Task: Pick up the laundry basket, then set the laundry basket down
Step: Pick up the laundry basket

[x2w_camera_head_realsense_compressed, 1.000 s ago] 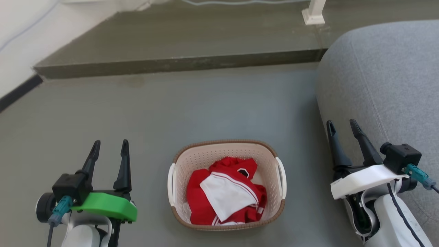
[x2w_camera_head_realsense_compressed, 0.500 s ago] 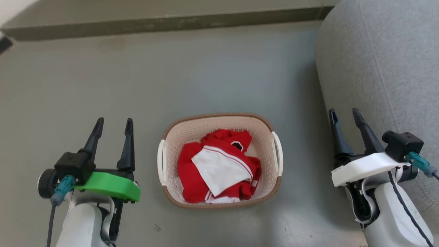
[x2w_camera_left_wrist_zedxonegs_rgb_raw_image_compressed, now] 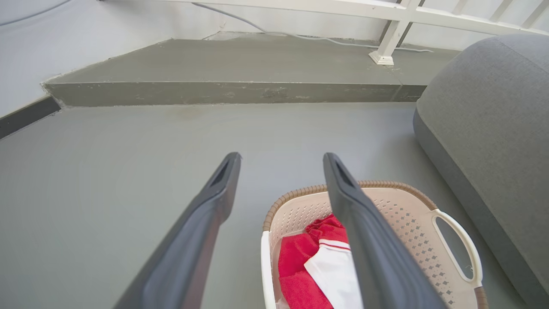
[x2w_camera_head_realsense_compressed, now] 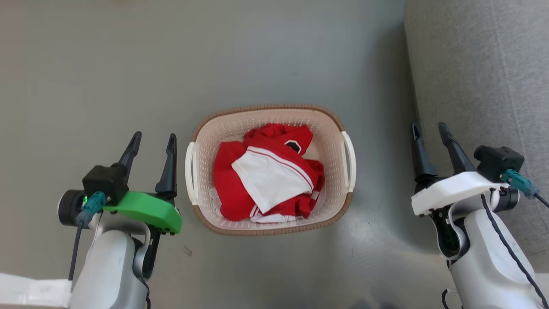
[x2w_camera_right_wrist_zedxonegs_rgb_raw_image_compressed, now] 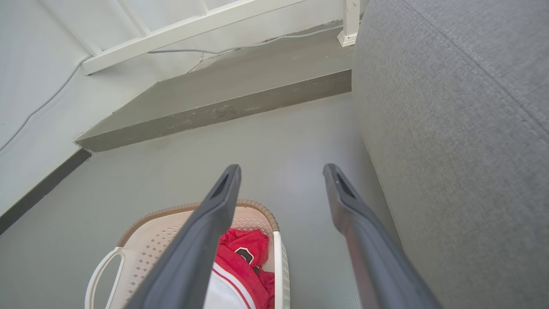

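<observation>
Head view, left claw [x2w_camera_head_realsense_compressed: 154,136], right claw [x2w_camera_head_realsense_compressed: 428,126] agape

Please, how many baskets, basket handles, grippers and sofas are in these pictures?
laundry basket: 1
handles: 2, left handle and right handle
grippers: 2, left gripper and right gripper
sofa: 1
total: 6

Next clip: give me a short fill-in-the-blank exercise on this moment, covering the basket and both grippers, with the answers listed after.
1. The laundry basket stands on the grey ____.
2. Inside it lies red and ____ clothing.
3. The left gripper and the right gripper are both ____ and hold nothing.
4. The grey upholstered seat is on the robot's ____ side.

Missing words: floor; white; open; right.
</observation>
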Tool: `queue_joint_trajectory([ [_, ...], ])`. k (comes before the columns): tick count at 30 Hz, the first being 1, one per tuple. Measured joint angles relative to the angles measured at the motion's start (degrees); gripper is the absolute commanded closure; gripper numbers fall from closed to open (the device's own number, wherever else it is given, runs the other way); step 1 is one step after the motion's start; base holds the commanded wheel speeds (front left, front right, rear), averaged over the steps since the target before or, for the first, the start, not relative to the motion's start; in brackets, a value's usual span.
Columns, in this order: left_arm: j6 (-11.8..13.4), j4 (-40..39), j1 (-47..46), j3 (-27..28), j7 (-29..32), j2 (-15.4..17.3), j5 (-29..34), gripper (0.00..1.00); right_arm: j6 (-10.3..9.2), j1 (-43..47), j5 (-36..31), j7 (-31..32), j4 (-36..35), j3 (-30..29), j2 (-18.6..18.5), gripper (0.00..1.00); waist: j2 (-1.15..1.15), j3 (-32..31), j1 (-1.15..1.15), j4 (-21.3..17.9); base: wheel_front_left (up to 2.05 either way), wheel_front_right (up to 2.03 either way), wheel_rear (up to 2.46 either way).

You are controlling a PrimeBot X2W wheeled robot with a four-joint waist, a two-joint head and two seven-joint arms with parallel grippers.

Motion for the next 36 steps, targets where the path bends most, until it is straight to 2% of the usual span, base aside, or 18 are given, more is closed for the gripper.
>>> queue_joint_trajectory([
  [10,-0.2,9.6,-5.6,-1.9,0.0,-0.2,-0.2,0.0,0.19,-5.3,-0.1,0.0,7.8,2.9,0.1,0.0,0.0,6.2,0.0,0.7,0.0,0.0,0.0],
  [19,-0.2,17.8,-11.3,-4.3,0.3,-0.4,-3.8,0.0,0.52,-9.8,-0.1,0.0,15.9,4.5,0.1,0.0,0.0,11.1,0.0,1.7,0.0,0.0,0.0],
  [36,-0.3,26.7,-23.9,-9.7,4.0,-0.9,-9.3,0.0,0.53,-23.0,0.6,0.1,27.1,8.3,-0.1,0.0,0.0,21.6,0.0,2.8,0.0,0.0,0.0],
])
